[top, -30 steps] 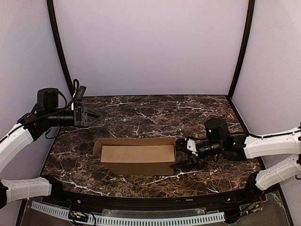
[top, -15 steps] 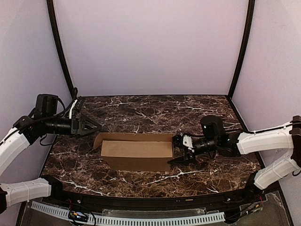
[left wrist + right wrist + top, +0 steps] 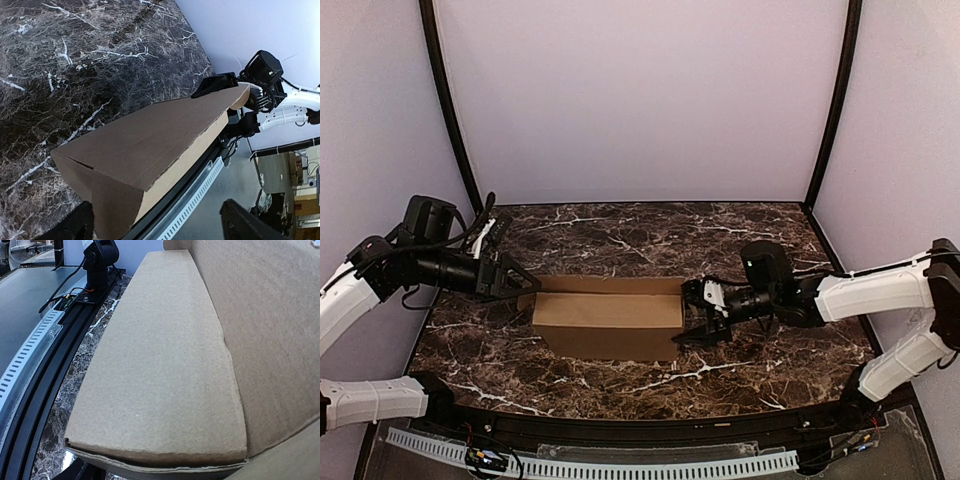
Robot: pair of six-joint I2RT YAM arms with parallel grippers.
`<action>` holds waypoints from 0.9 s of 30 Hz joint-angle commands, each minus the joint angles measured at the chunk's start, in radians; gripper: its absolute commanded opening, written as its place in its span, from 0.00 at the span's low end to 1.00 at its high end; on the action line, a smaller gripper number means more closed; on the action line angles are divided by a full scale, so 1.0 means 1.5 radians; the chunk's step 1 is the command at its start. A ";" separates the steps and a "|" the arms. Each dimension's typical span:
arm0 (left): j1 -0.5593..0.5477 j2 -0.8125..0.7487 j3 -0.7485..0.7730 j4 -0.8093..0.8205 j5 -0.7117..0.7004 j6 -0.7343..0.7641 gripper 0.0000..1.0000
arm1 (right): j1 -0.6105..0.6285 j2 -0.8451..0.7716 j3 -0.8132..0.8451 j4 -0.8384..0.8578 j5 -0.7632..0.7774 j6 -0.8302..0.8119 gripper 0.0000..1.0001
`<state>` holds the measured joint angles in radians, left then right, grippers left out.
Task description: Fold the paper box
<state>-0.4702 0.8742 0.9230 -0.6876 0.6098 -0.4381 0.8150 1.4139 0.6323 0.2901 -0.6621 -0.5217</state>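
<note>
Box [image 3: 608,322] in the middle of the table [image 3: 650,235], folded up into a long brown block running left to right. Left gripper [image 3: 523,283] is right up at its left end, jaws spread wide, and the wrist view shows that end sitting between the fingers. Right gripper [image 3: 692,314] is at the other end, jaws apart too, one finger by the far edge, one by the near. Contact with the cardboard? Can't tell.

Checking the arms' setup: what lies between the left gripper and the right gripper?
Only the paper box, its left end at the left gripper and its right end at the right gripper. The top external view shows this.
</note>
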 commanded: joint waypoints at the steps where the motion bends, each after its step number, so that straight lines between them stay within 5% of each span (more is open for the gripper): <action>1: -0.007 0.007 0.023 -0.043 -0.029 -0.006 0.79 | -0.010 0.022 0.006 -0.061 0.032 -0.003 0.17; 7: -0.011 0.019 0.053 -0.086 -0.054 -0.001 0.54 | -0.010 0.023 0.008 -0.061 0.033 -0.004 0.17; 27: -0.024 0.054 0.054 -0.120 -0.087 0.004 0.32 | -0.011 0.028 0.002 -0.049 0.021 0.002 0.15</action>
<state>-0.4973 0.9482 1.0012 -0.8703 0.4557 -0.4255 0.8108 1.4258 0.6449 0.2871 -0.6659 -0.5217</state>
